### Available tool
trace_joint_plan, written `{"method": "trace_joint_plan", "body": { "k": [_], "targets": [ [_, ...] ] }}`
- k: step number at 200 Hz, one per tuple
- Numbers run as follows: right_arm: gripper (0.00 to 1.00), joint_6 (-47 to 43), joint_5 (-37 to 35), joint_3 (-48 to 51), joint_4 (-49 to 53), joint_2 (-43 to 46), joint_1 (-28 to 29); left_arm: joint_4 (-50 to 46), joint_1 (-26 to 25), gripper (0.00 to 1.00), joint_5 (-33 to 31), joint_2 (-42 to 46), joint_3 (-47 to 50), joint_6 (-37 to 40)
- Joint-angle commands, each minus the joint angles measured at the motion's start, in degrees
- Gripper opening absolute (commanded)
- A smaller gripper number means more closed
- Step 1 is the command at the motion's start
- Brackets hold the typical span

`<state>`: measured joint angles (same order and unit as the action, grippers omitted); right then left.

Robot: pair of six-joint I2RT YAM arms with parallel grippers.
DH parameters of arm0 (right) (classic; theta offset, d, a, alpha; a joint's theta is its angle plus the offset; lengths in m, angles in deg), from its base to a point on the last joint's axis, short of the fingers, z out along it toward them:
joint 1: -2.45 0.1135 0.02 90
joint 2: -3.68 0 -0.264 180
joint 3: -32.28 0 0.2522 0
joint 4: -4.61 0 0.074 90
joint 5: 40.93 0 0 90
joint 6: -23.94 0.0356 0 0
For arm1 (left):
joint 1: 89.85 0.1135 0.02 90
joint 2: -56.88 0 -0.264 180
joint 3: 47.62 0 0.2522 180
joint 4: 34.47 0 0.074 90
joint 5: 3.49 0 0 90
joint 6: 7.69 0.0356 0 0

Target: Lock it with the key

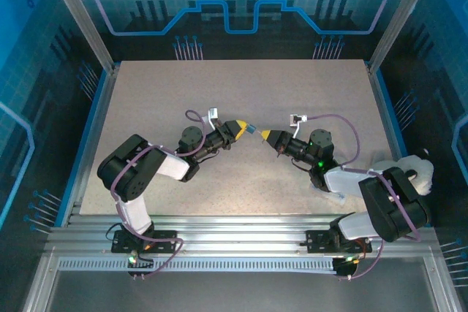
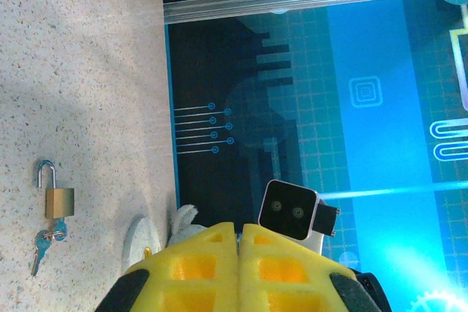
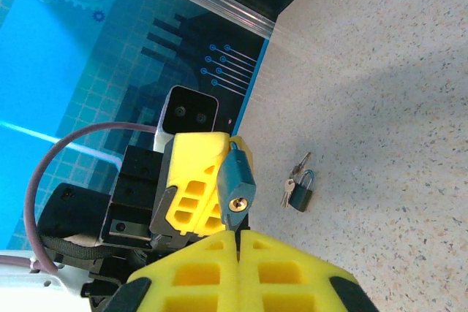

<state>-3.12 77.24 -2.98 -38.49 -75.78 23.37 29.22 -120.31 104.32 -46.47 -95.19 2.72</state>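
Padlock (image 3: 235, 180), blue-grey, is clamped between the yellow fingers of the left gripper (image 1: 240, 128). It is held off the table (image 1: 219, 85) near the table's middle, and its keyhole (image 3: 235, 203) end is turned toward the right wrist camera. The right gripper (image 1: 268, 135) faces it tip to tip, just beside that end. Its fingers (image 3: 285, 268) are pressed together, and whether anything thin sits between them cannot be told.

In the left wrist view a brass padlock (image 2: 59, 201) lies flat on the table with its shackle swung open, and blue-headed keys (image 2: 45, 242) touch its lower end. In the right wrist view a small dark padlock (image 3: 301, 196) lies on the table with plain keys (image 3: 292, 177) attached at its shackle.
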Motion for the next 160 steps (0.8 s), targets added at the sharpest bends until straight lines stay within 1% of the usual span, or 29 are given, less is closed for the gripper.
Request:
{"method": "trace_joint_plan", "body": {
  "k": [1, 32, 78, 119, 145, 160],
  "targets": [
    [0.0, -1.5, 0.6, -1.5, -0.1, 0.9, -0.9, 2.9, 0.7, 0.0, -0.7, 1.3, 0.6, -0.6],
    [0.0, -3.6, -0.7, -1.5, 3.4, 3.3, -0.9, 2.9, 1.1, 0.0, -0.4, 0.9, 1.1, -0.4],
    [0.0, -9.3, -4.8, -2.0, 13.4, 9.4, -0.8, 2.8, 2.2, 0.0, 0.3, -1.0, 2.1, -1.1],
    [0.0, -12.2, -7.7, -2.2, 18.2, 12.7, -0.7, 1.9, 3.1, 0.0, 1.5, -2.8, 2.4, -1.4],
    [0.0, -12.6, -8.0, -2.2, 18.8, 13.1, -0.6, -3.9, 3.5, 0.0, 1.9, -1.7, 2.3, 0.9],
    [0.0, -12.7, -8.2, -2.3, 19.0, 13.3, -0.5, -9.2, 3.5, 0.0, 1.8, 0.1, 2.1, 3.0]
  ]
}}
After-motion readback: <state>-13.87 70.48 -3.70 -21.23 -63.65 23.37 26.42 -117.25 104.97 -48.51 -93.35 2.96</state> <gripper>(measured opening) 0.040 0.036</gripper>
